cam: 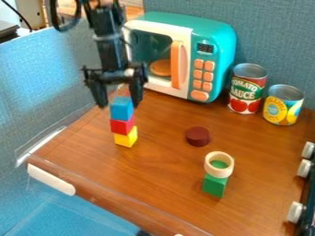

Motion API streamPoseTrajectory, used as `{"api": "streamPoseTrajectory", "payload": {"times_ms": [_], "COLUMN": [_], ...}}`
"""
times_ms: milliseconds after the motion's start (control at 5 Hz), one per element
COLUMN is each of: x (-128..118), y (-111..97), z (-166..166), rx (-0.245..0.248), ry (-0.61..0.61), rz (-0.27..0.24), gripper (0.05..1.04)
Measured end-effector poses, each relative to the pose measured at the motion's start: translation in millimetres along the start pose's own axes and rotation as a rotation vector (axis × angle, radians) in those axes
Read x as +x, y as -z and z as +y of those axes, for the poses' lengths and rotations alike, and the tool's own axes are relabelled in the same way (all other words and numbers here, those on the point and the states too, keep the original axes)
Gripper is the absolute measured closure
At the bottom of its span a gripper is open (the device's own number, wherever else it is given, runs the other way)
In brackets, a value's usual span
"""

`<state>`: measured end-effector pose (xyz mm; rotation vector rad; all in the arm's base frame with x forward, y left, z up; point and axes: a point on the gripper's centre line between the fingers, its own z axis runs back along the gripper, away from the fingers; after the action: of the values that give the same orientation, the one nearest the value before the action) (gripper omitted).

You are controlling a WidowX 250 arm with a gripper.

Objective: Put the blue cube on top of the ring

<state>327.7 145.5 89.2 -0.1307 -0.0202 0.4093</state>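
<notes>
Wooden table edge [123,203] across the bottom. At lower right, a cream ring [219,174] sits on a green block [214,185]. At left, a black gripper [118,105] holds its fingers apart around the blue cube [122,109], atop red [122,124] and yellow blocks [126,138]. Upper right: two cans [248,90] with printed labels. Top centre: toy microwave [215,37], orange disc [161,67] inside.

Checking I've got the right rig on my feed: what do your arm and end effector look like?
The WidowX arm is black, slim and jointed, with a thick black cable looping beside its upper part. The end effector is black too: a wide crossbar with two chunky fingers. I can't make out any markings.
</notes>
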Motion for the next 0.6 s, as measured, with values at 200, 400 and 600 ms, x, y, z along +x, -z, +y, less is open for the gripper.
{"api": "streamPoseTrajectory", "payload": {"times_ms": [200,400,600], "x": [3.3,3.7,4.6], "y": [3.9,7.2,12.4], "z": [3.4,5.5,6.3], "rx": [0.016,0.026,0.025], "ry": [-0.022,-0.035,-0.032], "rz": [0.018,0.024,0.036], "gripper": [0.083,0.127,0.402]}}
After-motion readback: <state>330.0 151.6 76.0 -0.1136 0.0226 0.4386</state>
